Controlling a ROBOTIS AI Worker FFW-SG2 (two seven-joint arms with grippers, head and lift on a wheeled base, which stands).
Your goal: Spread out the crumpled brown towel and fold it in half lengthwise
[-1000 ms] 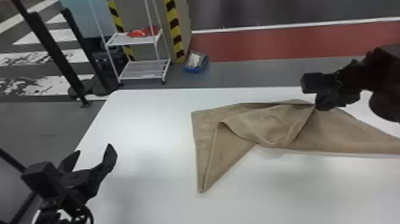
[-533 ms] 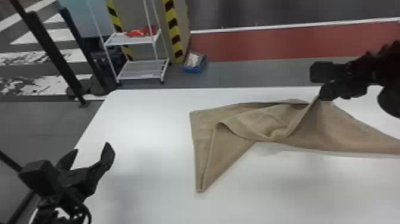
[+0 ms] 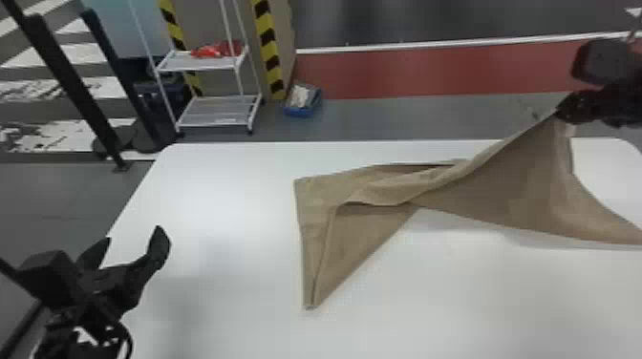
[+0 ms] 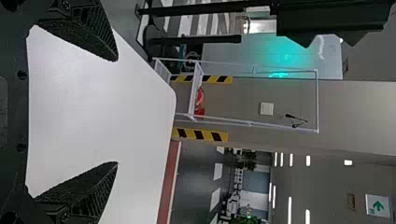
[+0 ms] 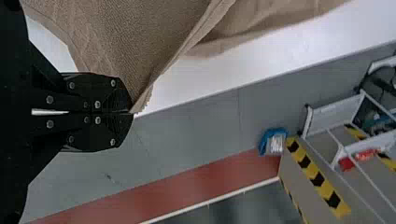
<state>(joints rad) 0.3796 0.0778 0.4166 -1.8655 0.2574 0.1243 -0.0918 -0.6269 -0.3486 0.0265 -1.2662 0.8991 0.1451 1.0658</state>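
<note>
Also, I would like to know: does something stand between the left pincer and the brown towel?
Nothing visible stands in the way: between the open left pincer and the brown towel is only white tabletop. The right pincer is beyond that stretch, shut on a raised part of the towel.

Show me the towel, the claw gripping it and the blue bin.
Towel (image 3: 520, 191): head view, its lifted part.
Right claw (image 5: 130, 112): right wrist view, between its fingertips.
Blue bin (image 3: 297, 112): head view, its front wall.
</note>
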